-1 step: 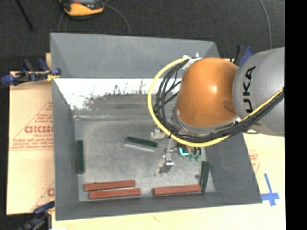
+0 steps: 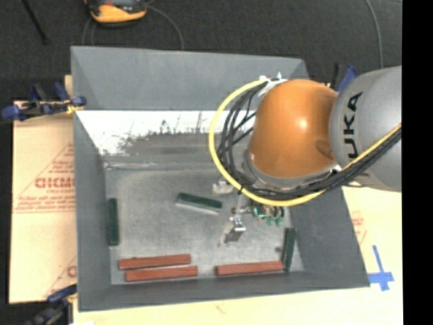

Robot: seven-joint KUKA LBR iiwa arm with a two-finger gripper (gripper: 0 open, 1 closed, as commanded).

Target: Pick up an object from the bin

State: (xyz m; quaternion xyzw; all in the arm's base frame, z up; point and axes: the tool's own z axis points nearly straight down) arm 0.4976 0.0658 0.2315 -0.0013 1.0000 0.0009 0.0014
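My gripper [image 2: 235, 230] hangs under the orange cover, low over the bin floor right of centre. Nothing shows in its grasp. A dark green bar [image 2: 198, 202] lies flat just to its upper left, apart from it. Another dark green bar [image 2: 289, 248] leans along the right wall, to the gripper's lower right. A red-brown bar [image 2: 249, 269] lies along the front wall, just below the gripper.
Two more red-brown bars [image 2: 154, 261] [image 2: 161, 273] lie side by side at the front left. A third dark green bar [image 2: 112, 221] lies along the left wall. The arm and its cables cover the bin's right rear part.
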